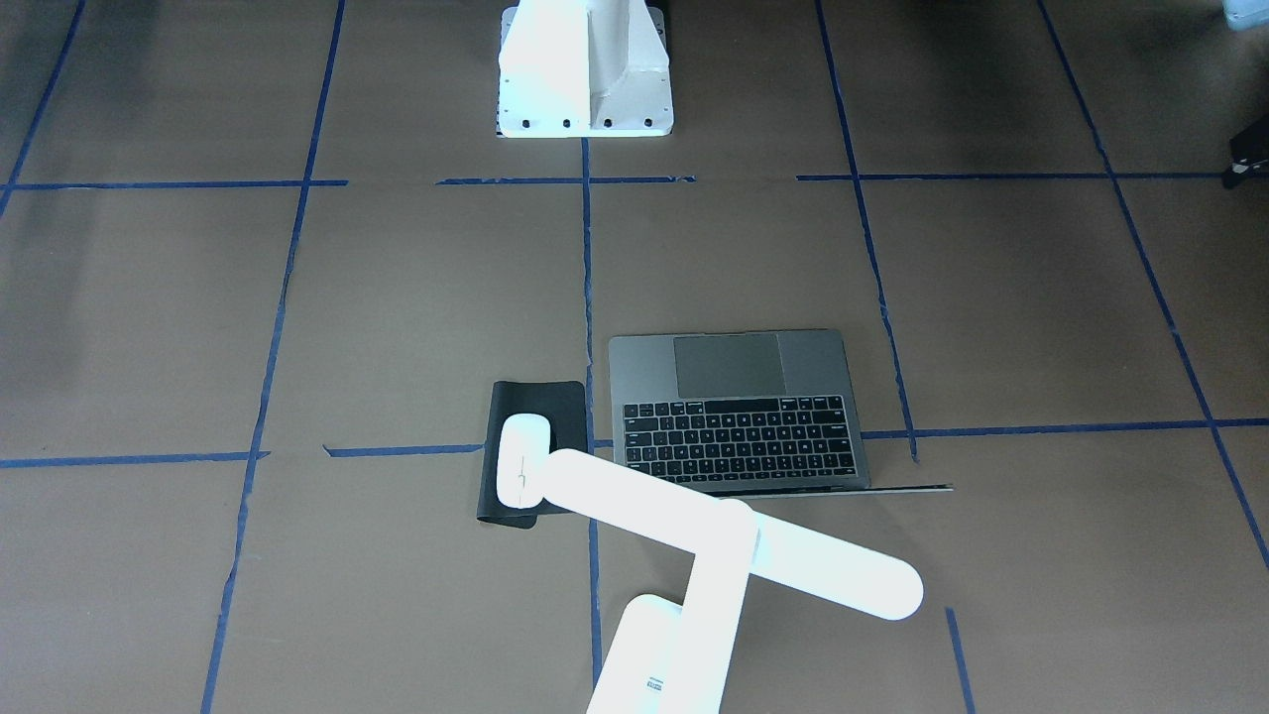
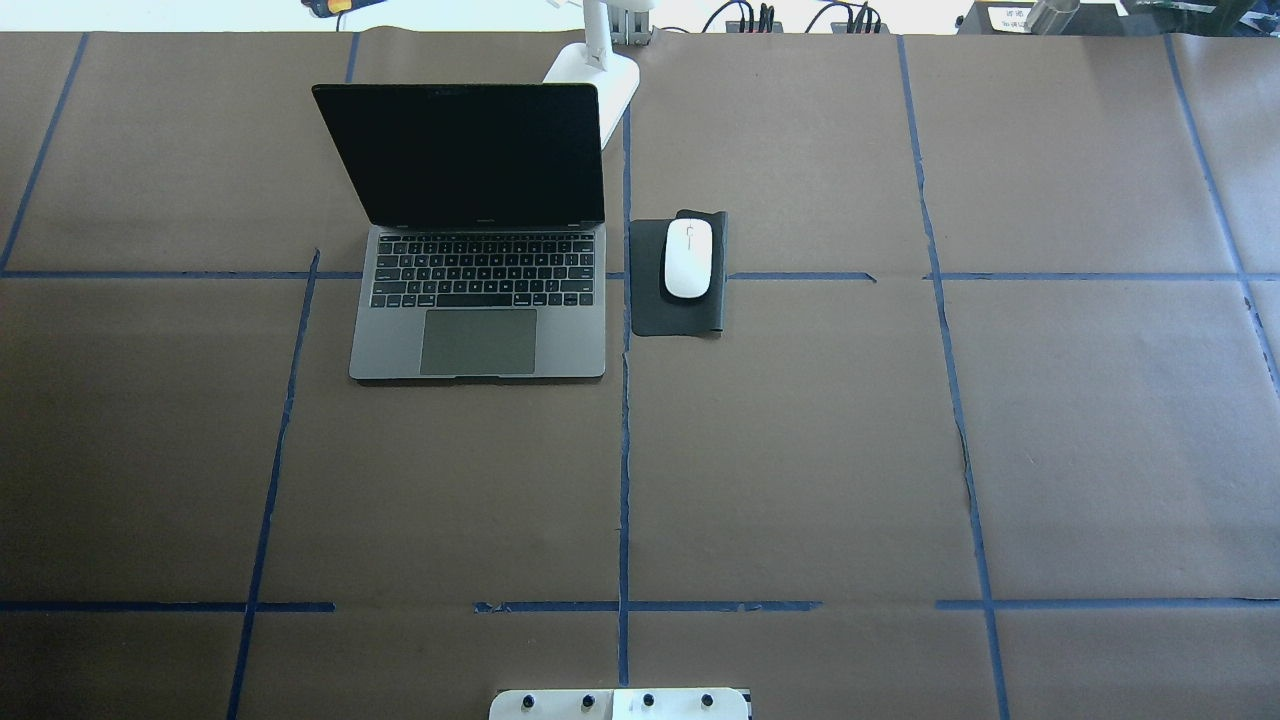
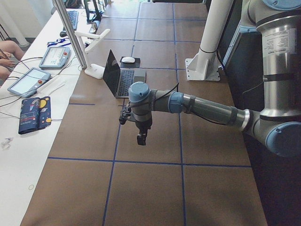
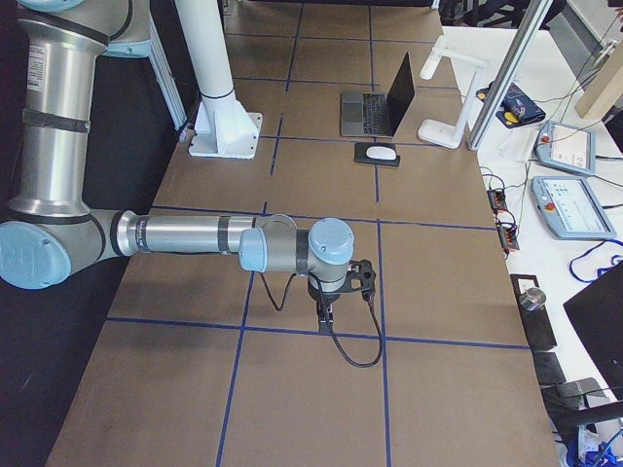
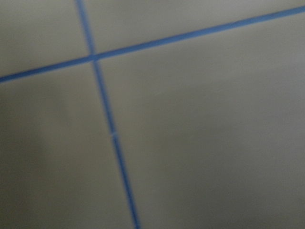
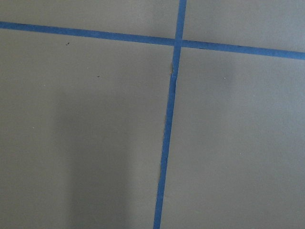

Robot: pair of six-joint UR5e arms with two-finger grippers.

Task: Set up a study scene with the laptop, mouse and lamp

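Laptop (image 1: 739, 412) open on desk (image 1: 991, 297) in front-facing view. Mouse (image 1: 522, 458) on black mat (image 1: 540, 402), just beside laptop at 9 o'clock. Lamp (image 1: 734, 540) head at 6 o'clock.
Overhead: mouse at 3 o'clock of laptop, lamp base at 12.
Left side view: left pincer (image 3: 142, 137) above bare desk, opening cannot be told.
Right side view: right pincer (image 4: 324, 313) likewise, cannot tell.

One laptop (image 2: 480, 285), one mouse (image 2: 688, 258), one lamp (image 1: 734, 545), one black mat (image 2: 675, 318), one white pedestal (image 1: 585, 89), two arms (image 3: 202, 106) (image 4: 185, 235).
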